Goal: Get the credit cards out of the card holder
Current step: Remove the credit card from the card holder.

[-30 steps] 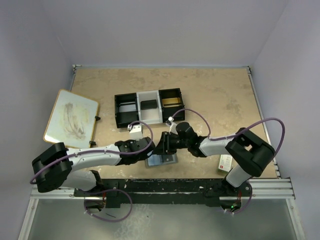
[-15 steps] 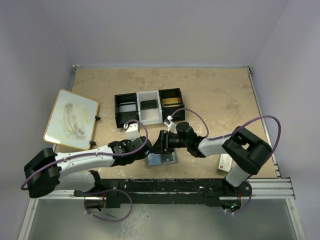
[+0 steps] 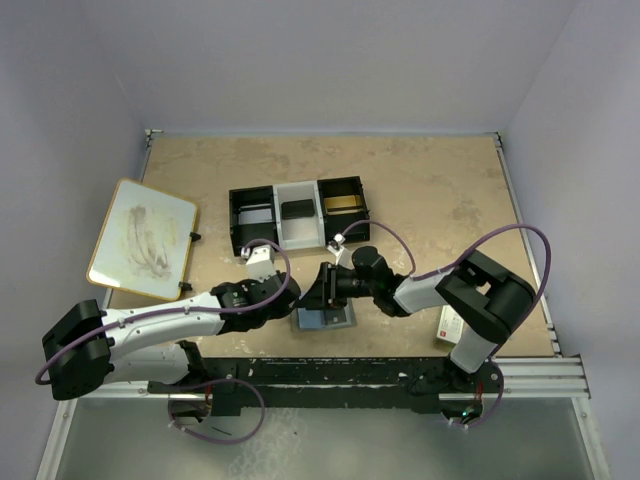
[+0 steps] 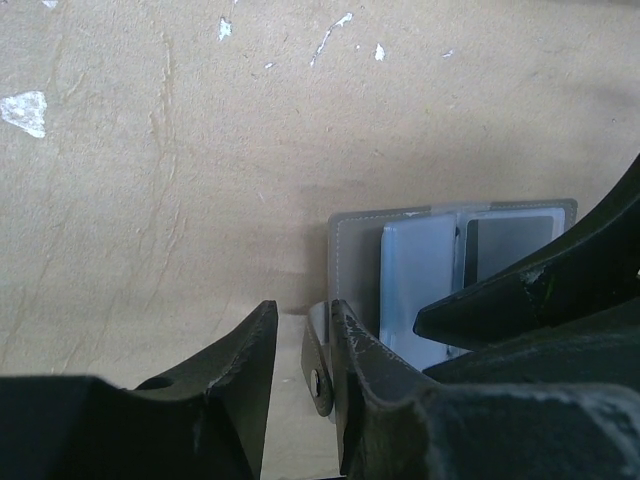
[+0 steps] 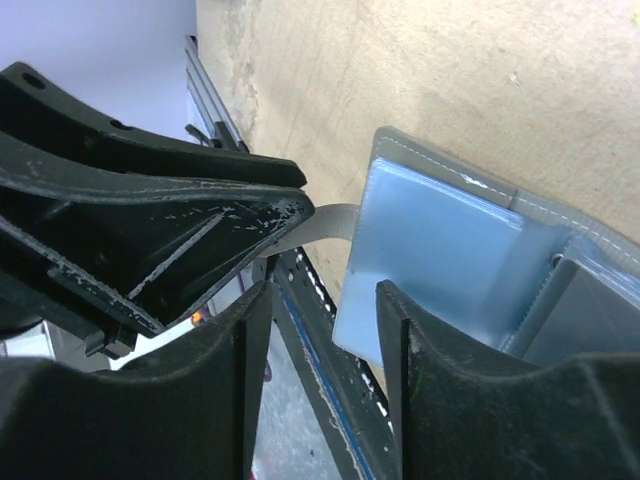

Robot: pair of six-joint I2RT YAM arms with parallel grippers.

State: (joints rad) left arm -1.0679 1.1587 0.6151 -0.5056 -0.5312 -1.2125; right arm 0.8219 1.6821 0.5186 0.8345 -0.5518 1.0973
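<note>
The grey card holder (image 3: pixel 325 319) lies open on the table near the front edge. In the left wrist view its pale blue-grey inner pocket (image 4: pixel 418 285) and a dark card (image 4: pixel 505 245) in the other pocket show. My left gripper (image 4: pixel 303 330) is narrowly open at the holder's left edge. The holder's snap tab (image 4: pixel 318 372) sits between its fingers, against the right one, with a gap to the left one. My right gripper (image 5: pixel 320 330) is open over the pale blue flap (image 5: pixel 430 250), near its corner. Both grippers meet above the holder in the top view, left (image 3: pixel 294 303), right (image 3: pixel 322 289).
A black-and-white three-compartment tray (image 3: pixel 235 215) stands behind, with a black card and a gold card in it. A whiteboard (image 3: pixel 143 238) lies at the left. A white-and-red box (image 3: pixel 451 323) lies at the right. The metal rail (image 3: pixel 330 372) runs just in front of the holder.
My left arm has drawn back to the left and its elbow has swung lower left. The right gripper and the holder stay about where they were.
</note>
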